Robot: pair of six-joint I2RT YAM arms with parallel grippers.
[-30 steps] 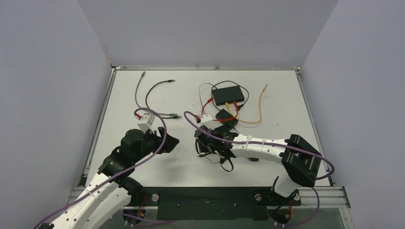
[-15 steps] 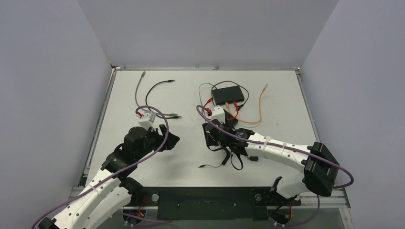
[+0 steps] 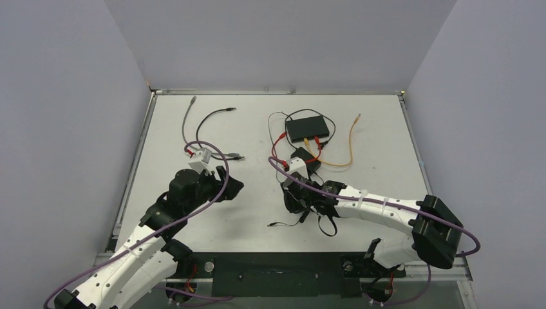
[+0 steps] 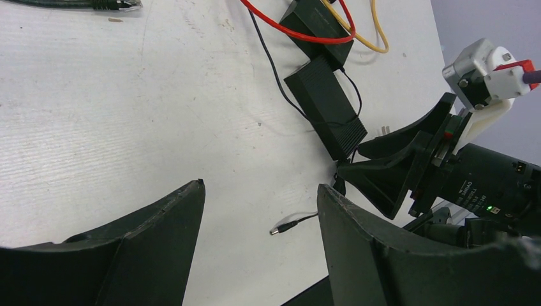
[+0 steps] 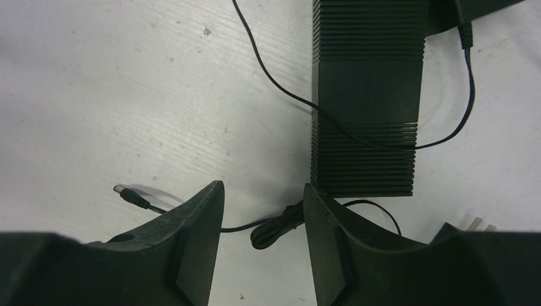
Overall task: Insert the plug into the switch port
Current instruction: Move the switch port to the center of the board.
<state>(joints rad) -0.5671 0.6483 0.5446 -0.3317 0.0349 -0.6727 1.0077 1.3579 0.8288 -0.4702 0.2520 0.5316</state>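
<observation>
**Right hand point(image 5: 263, 191) is hovering open over the cord, barrel plug point(image 5: 122, 190) lying free**

The right hand is hanging low over the worktop point(image 3: 373, 148) with its jaws apart and gripping nothing. In its wrist view the thin black cord point(image 5: 239, 227) is passing between the two fingers. The barrel plug is lying on the worktop just outside the left finger, tip pointing away from the hand. The ribbed power adapter point(image 5: 363, 64) is sitting just beyond the fingertips. The left hand point(image 4: 258, 191) is also standing open and empty, off to the side and looking across at the plug.

The step in hand appears to be picking up the plug. For a good grasp, the right hand should be shifting toward the plug and closing on its moulded body. A grip on the loose cord would let the tip droop and swing. The barrel should be sticking out past the fingertips, in line with them, so it can be steered straight.

The network switch point(image 3: 307, 129) is lying well apart, toward the far edge. Red and orange cables are crowding its near face. Its power socket is not visible here, so I cannot tell which side to approach.

No brand or label is readable on the adapter or switch. Small white print near a green light on the right arm's wrist is too fine to read.
</observation>
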